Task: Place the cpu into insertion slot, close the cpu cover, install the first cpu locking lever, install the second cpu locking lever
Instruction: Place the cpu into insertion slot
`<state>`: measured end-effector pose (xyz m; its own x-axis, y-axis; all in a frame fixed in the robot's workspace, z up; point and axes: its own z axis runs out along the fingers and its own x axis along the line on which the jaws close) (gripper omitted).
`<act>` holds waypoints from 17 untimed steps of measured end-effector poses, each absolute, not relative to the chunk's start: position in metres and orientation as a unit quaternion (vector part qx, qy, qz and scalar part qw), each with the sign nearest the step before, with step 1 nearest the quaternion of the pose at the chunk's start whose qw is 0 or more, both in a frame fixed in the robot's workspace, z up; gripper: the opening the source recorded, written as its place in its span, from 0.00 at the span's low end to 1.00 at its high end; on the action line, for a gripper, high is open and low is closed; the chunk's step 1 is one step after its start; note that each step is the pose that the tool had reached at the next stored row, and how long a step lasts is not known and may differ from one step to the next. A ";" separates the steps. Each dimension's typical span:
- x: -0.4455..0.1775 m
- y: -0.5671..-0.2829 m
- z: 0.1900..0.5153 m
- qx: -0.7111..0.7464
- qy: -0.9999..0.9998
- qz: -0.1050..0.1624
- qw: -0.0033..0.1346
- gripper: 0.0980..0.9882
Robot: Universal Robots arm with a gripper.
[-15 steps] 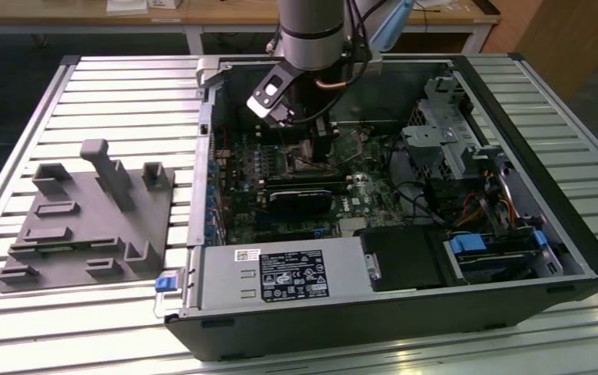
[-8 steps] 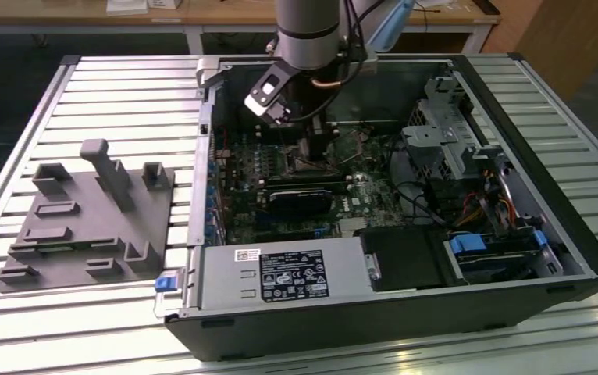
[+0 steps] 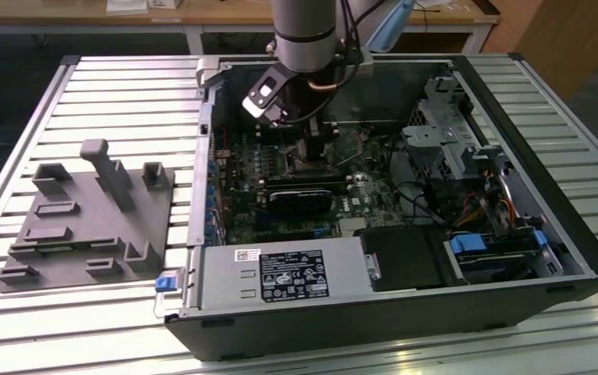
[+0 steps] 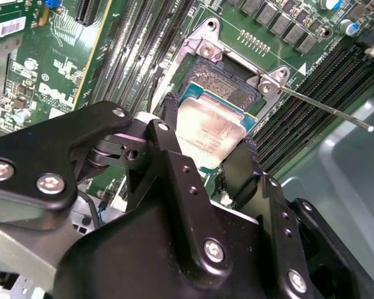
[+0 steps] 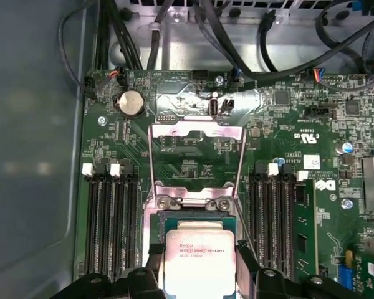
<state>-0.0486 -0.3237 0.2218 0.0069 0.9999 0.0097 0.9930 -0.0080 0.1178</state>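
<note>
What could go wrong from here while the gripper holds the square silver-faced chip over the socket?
1. The black gripper grips the silver-beige square cpu only partly over the dark-centred, metal-rimmed insertion slot; released off-line, it might seat crooked and damage contacts.
2. The thin metal lever rod juts out beside one finger and could snag it.
</note>
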 end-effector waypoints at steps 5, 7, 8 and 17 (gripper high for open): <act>-0.049 -0.324 0.218 0.708 0.703 0.045 0.038 0.49; -0.049 -0.324 0.217 0.708 0.704 0.045 0.038 0.49; -0.049 -0.324 0.217 0.707 0.704 0.045 0.038 0.49; -0.049 -0.324 0.213 0.706 0.705 0.044 0.039 0.49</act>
<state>-0.0486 -0.3236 0.2128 0.0009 1.0000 0.0068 0.9930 -0.0017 0.1178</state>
